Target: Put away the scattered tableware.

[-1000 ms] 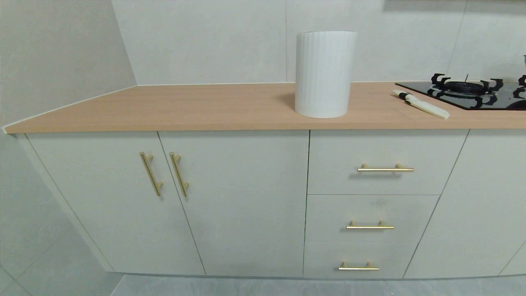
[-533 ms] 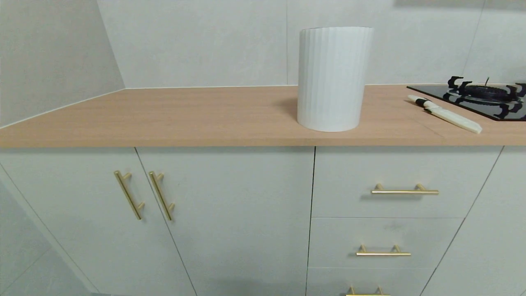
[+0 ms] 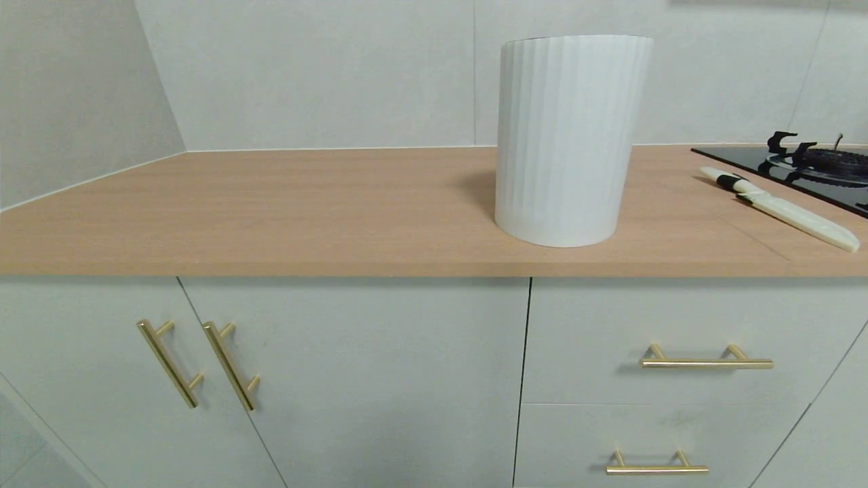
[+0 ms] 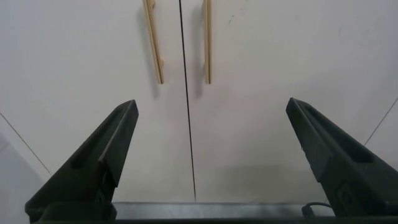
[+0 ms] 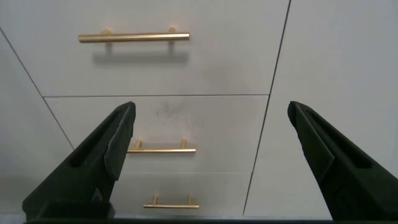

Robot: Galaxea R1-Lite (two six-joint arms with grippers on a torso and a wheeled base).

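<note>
A white knife (image 3: 780,208) with a black band on its handle lies on the wooden countertop (image 3: 271,210) at the right, beside the stove. A tall white ribbed holder (image 3: 566,139) stands upright on the counter near its front edge, left of the knife. My left gripper (image 4: 211,112) is open, facing the double cabinet doors with their two gold handles (image 4: 180,40). My right gripper (image 5: 211,112) is open too, facing the drawer fronts (image 5: 168,118) below the counter. Nothing is between the fingers of either one.
A black gas stove (image 3: 807,169) sits at the counter's far right. Below the counter are two cabinet doors with gold handles (image 3: 196,362) on the left and drawers with gold bar handles (image 3: 705,362) on the right. Tiled walls close the back and the left corner.
The head camera has come closer to the counter: the holder, knife and cabinet handles look larger and sit lower in the picture. Nothing on the counter has moved.
</note>
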